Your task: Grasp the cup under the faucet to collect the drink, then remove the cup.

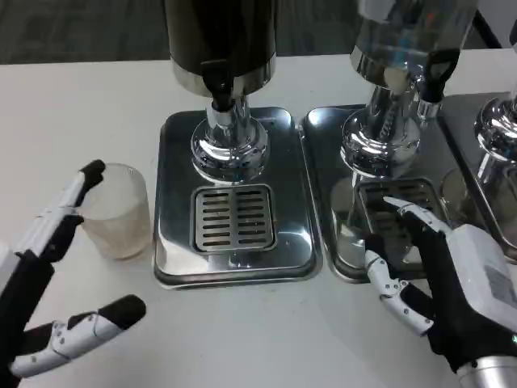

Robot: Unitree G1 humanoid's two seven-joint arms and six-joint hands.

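A clear, frosted plastic cup [119,212] stands upright on the white table, just left of the middle dispenser's steel drip tray [174,202]. That dispenser's black faucet [216,83] hangs over the slotted grate [233,217], with nothing beneath it. My left hand [56,275] is open at the lower left; its upper fingers [71,198] reach toward the cup's left side, and its thumb lies below the cup. I cannot tell if the fingers touch the cup. My right hand [440,275] is open at the lower right, fingers spread over the front of the second drip tray [339,250].
A second dispenser [388,121] with a clear tank stands on the right tray, and a third chrome base [497,133] shows at the far right edge. Bare white table lies in front of the trays.
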